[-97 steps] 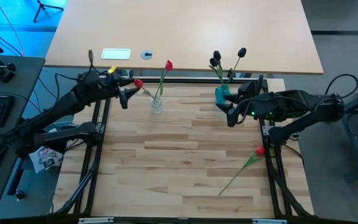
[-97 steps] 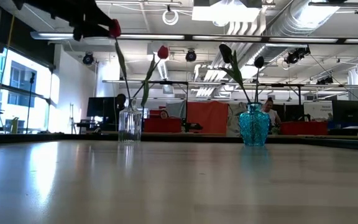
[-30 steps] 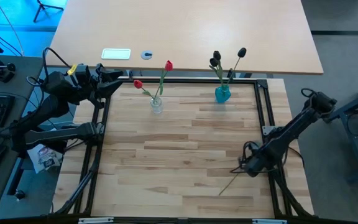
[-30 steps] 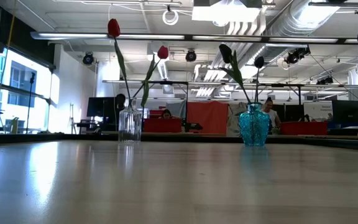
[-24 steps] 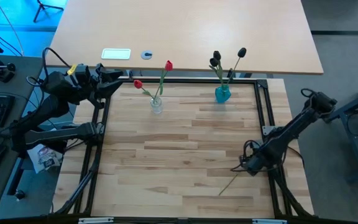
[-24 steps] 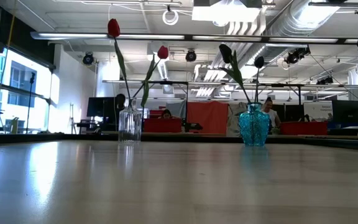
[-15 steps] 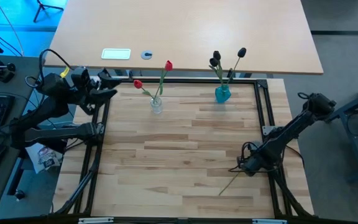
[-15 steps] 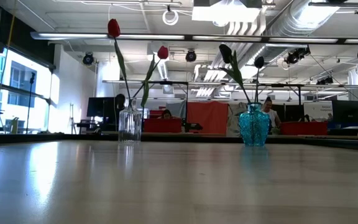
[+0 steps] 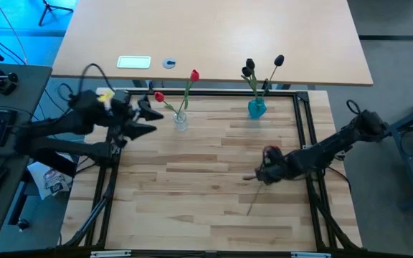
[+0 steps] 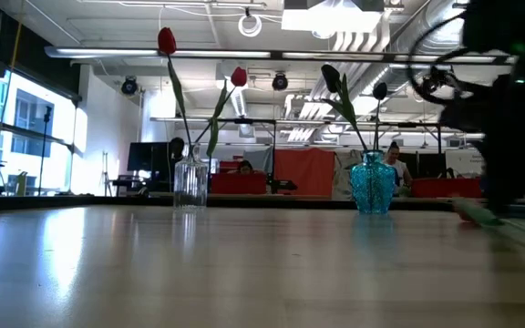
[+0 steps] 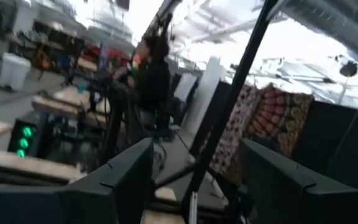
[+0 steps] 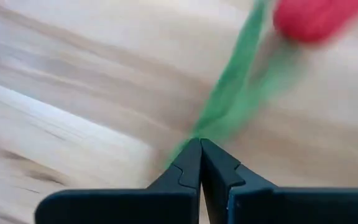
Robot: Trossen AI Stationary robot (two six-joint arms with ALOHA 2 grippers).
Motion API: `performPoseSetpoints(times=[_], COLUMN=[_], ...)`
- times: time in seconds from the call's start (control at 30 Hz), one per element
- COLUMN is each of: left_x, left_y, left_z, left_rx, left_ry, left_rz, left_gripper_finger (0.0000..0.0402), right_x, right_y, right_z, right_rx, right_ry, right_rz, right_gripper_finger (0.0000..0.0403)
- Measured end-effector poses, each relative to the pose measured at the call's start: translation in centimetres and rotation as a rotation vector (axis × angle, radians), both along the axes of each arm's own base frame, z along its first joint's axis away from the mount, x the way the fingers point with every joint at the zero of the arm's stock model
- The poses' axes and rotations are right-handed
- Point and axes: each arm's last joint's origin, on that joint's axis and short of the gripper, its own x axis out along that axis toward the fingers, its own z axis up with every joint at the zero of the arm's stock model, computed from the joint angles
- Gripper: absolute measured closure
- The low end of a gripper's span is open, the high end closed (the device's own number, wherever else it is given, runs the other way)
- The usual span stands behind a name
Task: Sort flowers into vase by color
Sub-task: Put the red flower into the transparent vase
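R pincer [image 9: 262,174] clamped on last red flower [image 12: 316,17] stem nr bench's R edge; lift clear, carry to clear vase [image 9: 181,120] at far edge, drop stem-first.

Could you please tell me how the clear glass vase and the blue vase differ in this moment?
The clear glass vase is see-through and slim, while the blue vase is teal and rounder in the body. The clear glass vase holds two red flowers; the blue vase holds black flowers. The clear glass vase stands nearer the left arm's side, the blue vase nearer the right. Both stand upright along the table's far edge.
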Motion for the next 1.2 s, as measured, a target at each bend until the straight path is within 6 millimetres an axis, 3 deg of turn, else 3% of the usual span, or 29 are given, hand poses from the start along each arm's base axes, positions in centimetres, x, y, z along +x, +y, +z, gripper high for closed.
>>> performPoseSetpoints(times=[0.17, 0.37, 0.47, 0.57, 0.7, 0.97, 1.2], left_x=[2.1, 2.6, 2.5, 2.5, 2.5, 1.8, 0.8], left_y=[-0.7, -1.9, -2.5, -3.0, -3.3, -3.8, -3.5], left_z=[-0.8, -0.9, -0.8, -0.7, -0.8, -1.0, -1.4], left_rx=[-0.042, -0.039, -0.039, -0.038, -0.038, -0.019, 0.031], left_ry=[0.050, 0.040, 0.029, 0.028, 0.031, 0.067, 0.125], left_rz=[-0.063, -0.131, -0.165, -0.192, -0.209, -0.257, -0.194], left_gripper_finger=[0.0177, 0.0177, 0.0177, 0.0177, 0.0177, 0.0177, 0.0177], right_x=[2.1, 2.2, 1.7, 1.8, 1.2, 0.3, 0.5], right_y=[-0.7, -0.8, -0.7, -0.1, 0.3, 0.7, 0.2], right_z=[3.0, 7.1, 6.5, 4.5, 2.1, 1.5, 1.0], right_rx=[-0.039, -0.069, -0.023, 0.059, 0.121, 0.207, 0.220], right_ry=[-0.005, 0.065, 0.081, -0.007, -0.048, 0.048, 0.086], right_rz=[0.160, 0.040, -0.035, -0.066, -0.152, -0.221, -0.321], right_gripper_finger=[0.0403, 0.0403, 0.0398, 0.0370, 0.0300, 0.0153, 0.0128])
